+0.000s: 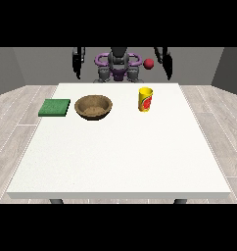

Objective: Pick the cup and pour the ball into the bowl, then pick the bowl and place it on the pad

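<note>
Large white counter (120,157) seen from across, robot (119,63) small at the far edge, facing forward. Yellow cup (145,99) with a red mark on its side, upright on the far part of the counter, toward the view's right. Brown bowl (93,107), wide and shallow, to the view's left of the cup, well apart from it, nothing visible inside. Flat green pad (55,107) just beside the bowl, farther to the view's left, near the counter's edge, not touching the bowl. Small red ball (149,63) up above the cup, level with the robot's chest, not in the cup and not on the counter; touching nothing that can be made out. Both arms hanging down beside the body behind the far edge, away from every object. Hand at the view's left (78,73) holding nothing; fingers too small to tell whether released or clenched. Hand at the view's right (167,73) likewise holding nothing, its finger state impossible to tell.
</note>
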Available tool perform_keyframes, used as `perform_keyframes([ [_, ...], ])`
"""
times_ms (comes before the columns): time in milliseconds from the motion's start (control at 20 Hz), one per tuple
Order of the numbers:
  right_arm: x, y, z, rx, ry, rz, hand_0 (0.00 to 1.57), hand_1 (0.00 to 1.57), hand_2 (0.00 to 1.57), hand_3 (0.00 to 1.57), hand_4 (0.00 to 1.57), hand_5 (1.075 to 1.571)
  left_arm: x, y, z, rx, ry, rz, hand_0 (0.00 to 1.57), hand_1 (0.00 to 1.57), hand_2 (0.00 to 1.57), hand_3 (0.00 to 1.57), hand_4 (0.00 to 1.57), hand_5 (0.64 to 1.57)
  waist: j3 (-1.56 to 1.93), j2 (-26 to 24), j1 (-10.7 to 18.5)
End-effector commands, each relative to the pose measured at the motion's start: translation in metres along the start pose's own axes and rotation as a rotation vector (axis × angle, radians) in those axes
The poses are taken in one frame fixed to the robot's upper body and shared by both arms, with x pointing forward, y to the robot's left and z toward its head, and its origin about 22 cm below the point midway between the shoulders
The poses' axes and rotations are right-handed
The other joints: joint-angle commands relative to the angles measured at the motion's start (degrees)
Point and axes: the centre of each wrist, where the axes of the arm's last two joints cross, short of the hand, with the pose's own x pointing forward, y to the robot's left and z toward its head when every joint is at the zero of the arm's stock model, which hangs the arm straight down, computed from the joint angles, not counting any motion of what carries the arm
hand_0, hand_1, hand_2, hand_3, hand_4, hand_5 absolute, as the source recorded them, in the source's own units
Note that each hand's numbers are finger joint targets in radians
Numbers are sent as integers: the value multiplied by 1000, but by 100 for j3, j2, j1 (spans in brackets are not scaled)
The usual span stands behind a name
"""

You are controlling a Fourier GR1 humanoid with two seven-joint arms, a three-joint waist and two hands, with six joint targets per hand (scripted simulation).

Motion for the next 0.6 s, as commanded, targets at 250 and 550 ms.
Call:
perform_keyframes([
  [250,28,-15,0,-19,1,39,0,0,0,0,0,1568,37,11,-4,-26,-47,-32,0,0,0,0,0,1524,73,-1603,-113],
  [550,7,-45,19,-112,-44,-106,0,0,0,0,0,1566,33,-69,40,-91,-127,333,0,0,0,0,0,1521,72,-1342,7],
])
